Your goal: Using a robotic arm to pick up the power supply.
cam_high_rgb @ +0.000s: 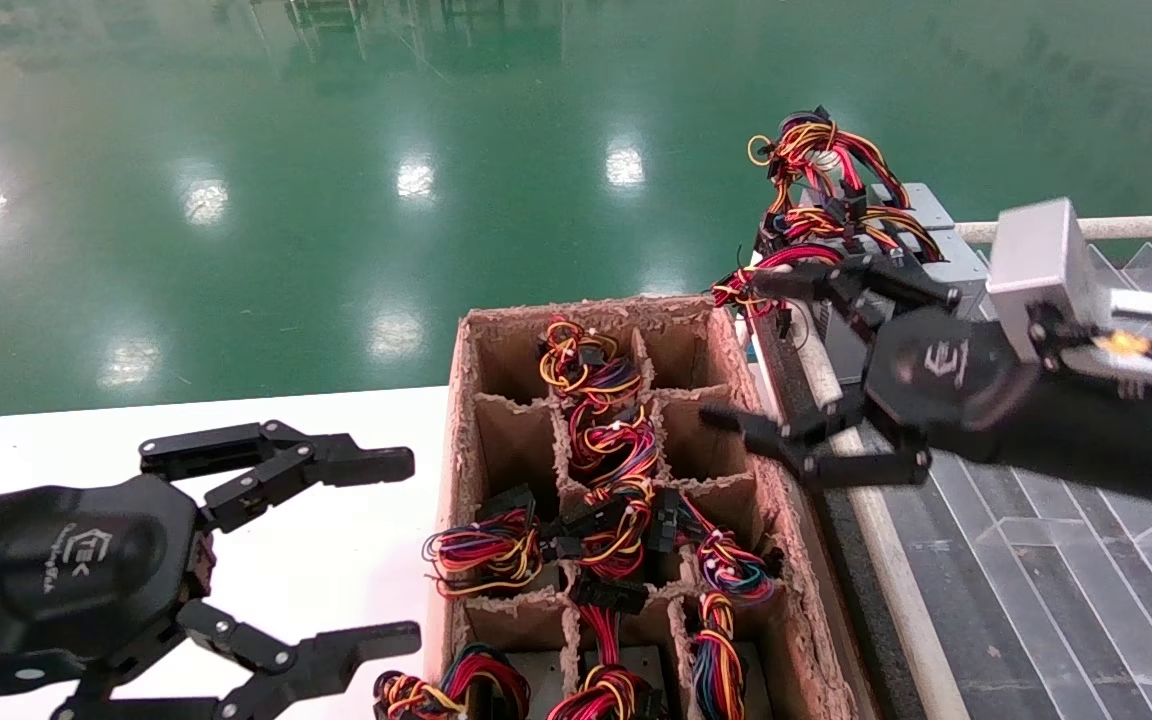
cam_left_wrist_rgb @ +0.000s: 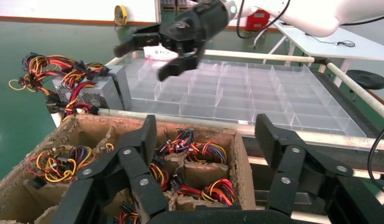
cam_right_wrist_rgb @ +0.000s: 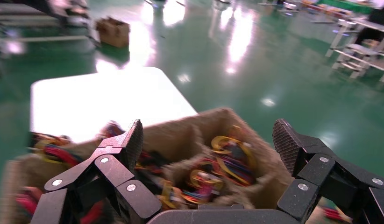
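A grey metal power supply [cam_high_rgb: 921, 205] with a red, yellow and black wire bundle sits on the far corner of the clear tray; in the left wrist view the power supply [cam_left_wrist_rgb: 94, 93] shows its perforated side. More wire bundles [cam_high_rgb: 616, 440] fill the brown cardboard divider box [cam_high_rgb: 461, 420]. My right gripper [cam_high_rgb: 736, 350] hangs open and empty above the box's right rim, nearer than the grey unit. In its own view, the right gripper [cam_right_wrist_rgb: 208, 130] points nearly level out over the blurred box [cam_right_wrist_rgb: 190, 123]. My left gripper [cam_high_rgb: 408, 550] stands open over the white table, left of the box.
A clear divided tray [cam_high_rgb: 1036, 560] on a black frame lies to the right of the box; the tray [cam_left_wrist_rgb: 255, 88] also shows in the left wrist view, with the right gripper [cam_left_wrist_rgb: 143, 60] above it. The white table [cam_high_rgb: 336, 560] ends at a green floor [cam_high_rgb: 336, 150].
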Robot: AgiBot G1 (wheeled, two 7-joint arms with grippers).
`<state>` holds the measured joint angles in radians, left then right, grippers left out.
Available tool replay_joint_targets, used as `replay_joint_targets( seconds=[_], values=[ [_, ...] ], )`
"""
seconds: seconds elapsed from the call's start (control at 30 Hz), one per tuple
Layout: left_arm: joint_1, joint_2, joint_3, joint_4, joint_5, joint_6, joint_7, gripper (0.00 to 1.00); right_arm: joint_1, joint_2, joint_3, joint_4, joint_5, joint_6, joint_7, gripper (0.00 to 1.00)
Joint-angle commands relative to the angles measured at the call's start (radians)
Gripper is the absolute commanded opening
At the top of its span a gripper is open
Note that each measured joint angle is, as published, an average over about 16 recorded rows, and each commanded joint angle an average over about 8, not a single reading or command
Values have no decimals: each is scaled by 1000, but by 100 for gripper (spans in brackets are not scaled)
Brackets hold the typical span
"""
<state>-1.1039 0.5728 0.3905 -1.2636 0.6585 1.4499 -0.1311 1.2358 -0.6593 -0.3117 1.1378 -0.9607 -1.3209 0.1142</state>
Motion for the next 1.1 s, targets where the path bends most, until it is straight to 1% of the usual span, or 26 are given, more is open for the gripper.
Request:
replay_joint_targets(
  seconds=[0.03,0.43,0.63,0.77,1.1],
  values=[
    [0,0,0,0,0,0,0,100,-19,6,4,17,27,-20,9,100],
    [0,0,0,0,0,0,0,100,-130,39,26,118,185,-141,59,100],
    [0,0,0,0,0,0,0,100,-171,51,34,155,244,-184,77,100],
    [0,0,0,0,0,0,0,100,-180,54,36,163,257,-194,80,100],
    [0,0,0,0,0,0,0,100,-170,51,36,153,243,-183,76,100]
  ],
)
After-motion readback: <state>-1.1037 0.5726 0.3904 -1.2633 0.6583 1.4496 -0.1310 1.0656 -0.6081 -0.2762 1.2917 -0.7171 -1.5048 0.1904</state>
